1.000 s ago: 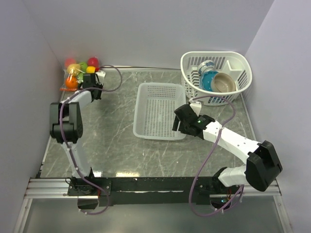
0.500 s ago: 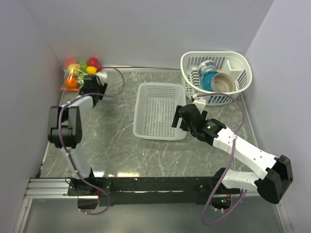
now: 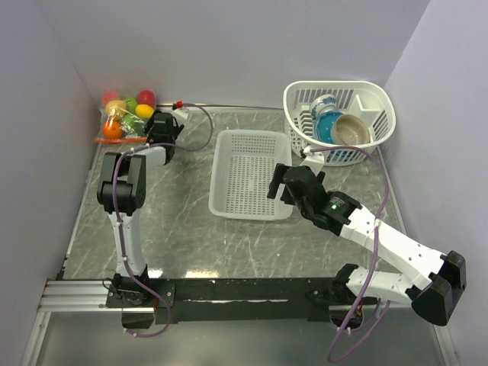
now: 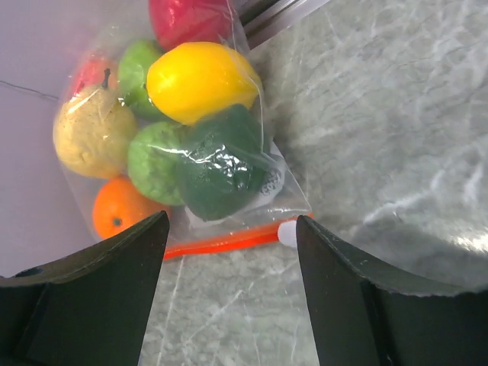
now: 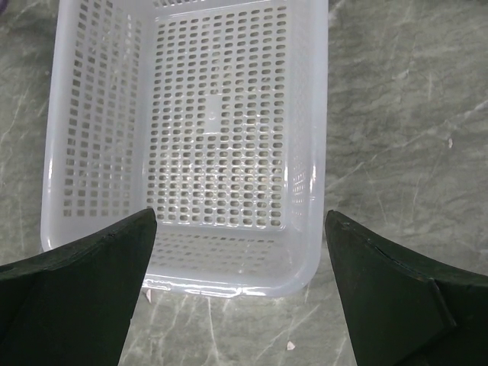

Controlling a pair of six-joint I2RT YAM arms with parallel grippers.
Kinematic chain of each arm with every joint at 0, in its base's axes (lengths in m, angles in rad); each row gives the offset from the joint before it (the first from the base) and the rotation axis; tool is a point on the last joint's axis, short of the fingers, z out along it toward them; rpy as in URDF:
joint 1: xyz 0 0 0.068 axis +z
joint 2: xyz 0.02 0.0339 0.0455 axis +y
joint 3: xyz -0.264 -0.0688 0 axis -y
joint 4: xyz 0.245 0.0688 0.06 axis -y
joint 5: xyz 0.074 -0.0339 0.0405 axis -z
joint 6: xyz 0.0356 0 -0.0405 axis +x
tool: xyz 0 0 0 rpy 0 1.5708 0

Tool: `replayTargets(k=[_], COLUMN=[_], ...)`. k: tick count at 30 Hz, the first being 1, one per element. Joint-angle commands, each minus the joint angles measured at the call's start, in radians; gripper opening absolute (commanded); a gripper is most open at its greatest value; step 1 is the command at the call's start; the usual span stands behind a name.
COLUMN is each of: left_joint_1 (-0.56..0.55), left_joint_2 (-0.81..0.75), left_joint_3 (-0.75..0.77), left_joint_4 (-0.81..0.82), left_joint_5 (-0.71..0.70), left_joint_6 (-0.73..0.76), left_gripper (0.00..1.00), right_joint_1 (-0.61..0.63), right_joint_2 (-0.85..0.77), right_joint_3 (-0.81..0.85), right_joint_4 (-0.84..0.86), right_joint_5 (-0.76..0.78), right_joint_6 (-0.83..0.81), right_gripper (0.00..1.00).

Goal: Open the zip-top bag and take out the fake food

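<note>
The zip-top bag lies in the far left corner of the table against the wall, also seen in the top view as the bag. Its orange-red zip strip runs along the near edge and ends in a white slider. The fake food sits inside the bag: yellow, green, orange, red and peach fruits. My left gripper is open just short of the zip strip, holding nothing, and shows from above as the left gripper. My right gripper is open over the near end of the white slotted basket.
The white rectangular slotted basket stands mid-table with nothing in it. A round white basket at the back right holds a blue dish and a tan dish. Walls close in on the left, back and right.
My left gripper went from shut to open and its arm swung a little right, beside the bag. The right arm rose and stayed open by the slotted basket.
</note>
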Motion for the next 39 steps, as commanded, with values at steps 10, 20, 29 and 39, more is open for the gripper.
replayTargets(k=[10,20,29,39], left_joint_1=[-0.035,-0.032,-0.033,-0.032], left_joint_2=[0.101,0.195,0.215,0.033], left_joint_3=[0.023,0.072,0.088,0.037], left_joint_4=[0.091,0.133,0.152,-0.005], left_joint_5=[-0.058,-0.081,-0.087,-0.077], left_joint_6=[0.087,0.144,0.145,0.058], left_gripper=[0.73,0.69,0.27,0.01], right_joint_1=[0.009,0.009,0.009,0.011], right_joint_2=[-0.009,-0.021,-0.033,-0.052], right_joint_3=[0.075,0.08,0.076,0.076], right_joint_4=[0.032,0.01,-0.001,0.005], right_joint_5=[0.072,0.088,0.098,0.083], right_joint_6=[-0.041,-0.029,-0.02,-0.029], right_gripper=[1.0,1.0,1.0,1.0])
